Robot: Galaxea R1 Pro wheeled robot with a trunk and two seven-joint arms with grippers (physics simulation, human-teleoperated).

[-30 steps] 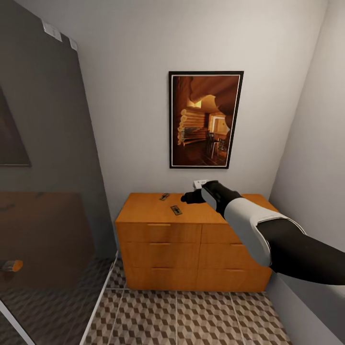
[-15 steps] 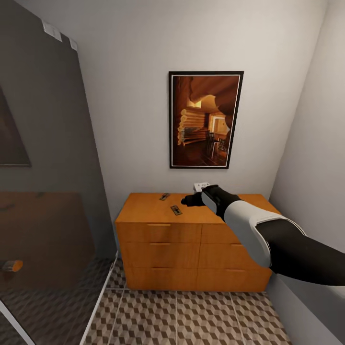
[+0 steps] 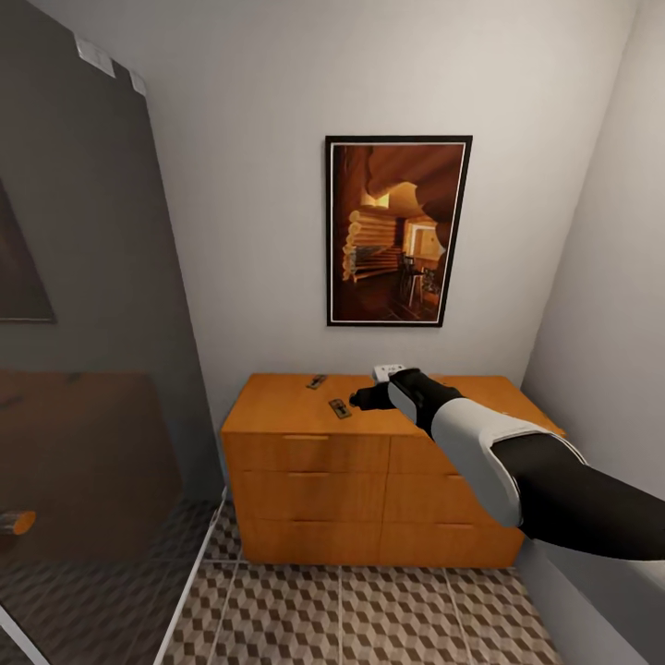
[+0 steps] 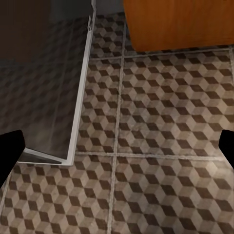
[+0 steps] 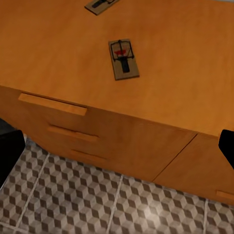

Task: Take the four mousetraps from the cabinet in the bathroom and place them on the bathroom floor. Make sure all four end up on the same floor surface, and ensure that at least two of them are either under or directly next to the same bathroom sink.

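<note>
Two mousetraps lie flat on top of the orange wooden cabinet [image 3: 305, 453]. The nearer mousetrap [image 3: 340, 407] [image 5: 124, 59] sits close to the front edge, and the farther mousetrap [image 3: 317, 380] [image 5: 101, 5] lies toward the wall. My right gripper [image 3: 358, 400] [image 5: 117, 151] hovers open just right of and above the nearer trap, holding nothing. My left gripper [image 4: 117, 146] hangs open over the patterned bathroom floor [image 4: 161, 122] [image 3: 369, 619], empty. The bathroom sink is out of view.
A dark glass shower panel [image 3: 92, 369] with a metal edge [image 4: 80, 92] stands left of the cabinet. A small white object [image 3: 388, 370] rests on the cabinet by the wall, under a framed picture [image 3: 397, 231]. A wall closes the right side.
My right gripper has come down and a little nearer to the nearer mousetrap. The head view has shifted slightly.
</note>
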